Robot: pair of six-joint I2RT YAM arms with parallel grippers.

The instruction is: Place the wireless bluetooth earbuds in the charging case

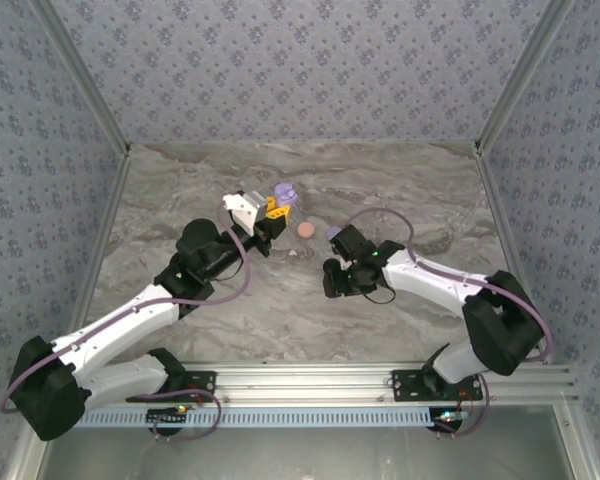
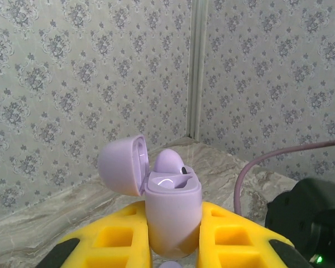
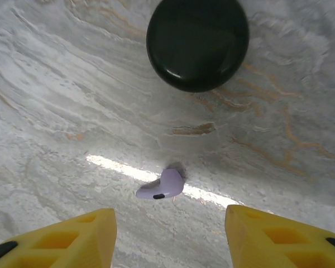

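A small glossy lilac earbud (image 3: 162, 186) with a short stem and a dark oval mark on its side lies on the grey-veined marble tabletop (image 3: 56, 111), in a strip of glare. The right gripper (image 3: 168, 218) hangs over it with its yellow fingers (image 3: 72, 237) spread wide, one on each side of the bud, touching nothing. Beyond the bud, well apart from it, sits a shiny black round case (image 3: 197, 42) that looks closed.

A second lilac earbud (image 2: 168, 161) sits in the smooth, rounded lilac charging case (image 2: 173, 195), its domed back standing above the rim. The case's hinged lid (image 2: 123, 164) is swung open to the left. The left gripper (image 2: 173, 237) is clamped tight on the case's lower body and holds it upright. In the top view the case is at the tip of the left arm, just left of and behind a pale pink round case (image 1: 306, 230) on the table.

The lilac case's base is hidden between the fingers, and whether its other socket is free cannot be made out. A lilac blur (image 2: 170, 266) is cut off at the bottom edge. The pink case is too small to tell whether it is open or shut.
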